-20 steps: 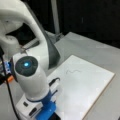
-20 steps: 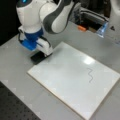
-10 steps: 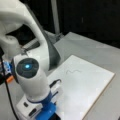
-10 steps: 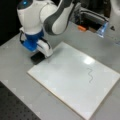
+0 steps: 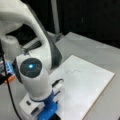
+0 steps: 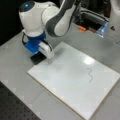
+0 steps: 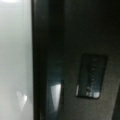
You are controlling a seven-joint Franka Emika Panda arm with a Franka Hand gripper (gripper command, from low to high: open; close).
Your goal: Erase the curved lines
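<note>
The thin dark wavy curve lines (image 6: 90, 75) remain unerased on the white rectangular board (image 6: 67, 82); the hand (image 6: 41, 53) hovers over a black block eraser (image 6: 37, 58) beside the board's edge, well apart from them, its jaws fully open

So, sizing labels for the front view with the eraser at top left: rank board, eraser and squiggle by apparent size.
1. Board
2. Eraser, partly hidden under the claw
3. Squiggle, thin and about as long as the eraser, so unsure.

The gripper (image 6: 41, 53) has sunk slightly closer to the black eraser (image 6: 37, 58) beside the board's (image 6: 70, 82) corner.
</note>
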